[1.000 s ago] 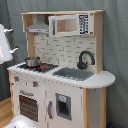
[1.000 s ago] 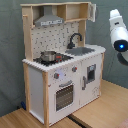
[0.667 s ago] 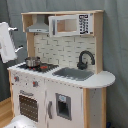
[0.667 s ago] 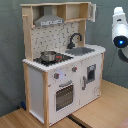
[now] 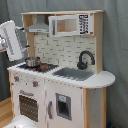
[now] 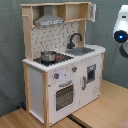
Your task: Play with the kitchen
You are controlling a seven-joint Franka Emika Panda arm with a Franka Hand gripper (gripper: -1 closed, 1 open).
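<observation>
The kitchen [image 5: 70,92] [image 6: 37,82] stands upright in both exterior views, white panels with light wood edges. A steel pot [image 5: 32,62] [image 6: 48,56] sits on its black hob. The black faucet [image 5: 86,59] [image 6: 75,39] arches over the grey sink [image 5: 74,73] [image 6: 80,50]. The oven window [image 5: 29,105] [image 6: 64,96] is low on the front. My arm's white end [image 5: 12,40] hangs at the first exterior view's left, beside the hood [image 5: 38,26], apart from the kitchen. In the second exterior view it shows at the right edge with a blue light [image 6: 120,35].
A microwave cabinet [image 5: 70,25] sits on the top shelf; its door [image 6: 92,11] stands ajar in the second exterior view. Grey curtain hangs behind. The kitchen rests on a wooden surface [image 6: 100,112]. A white rounded object [image 5: 20,124] lies at the bottom edge.
The arm's end has shifted slightly: a little toward the kitchen in the first exterior view, a little upward in the second exterior view. The kitchen and pot have not moved.
</observation>
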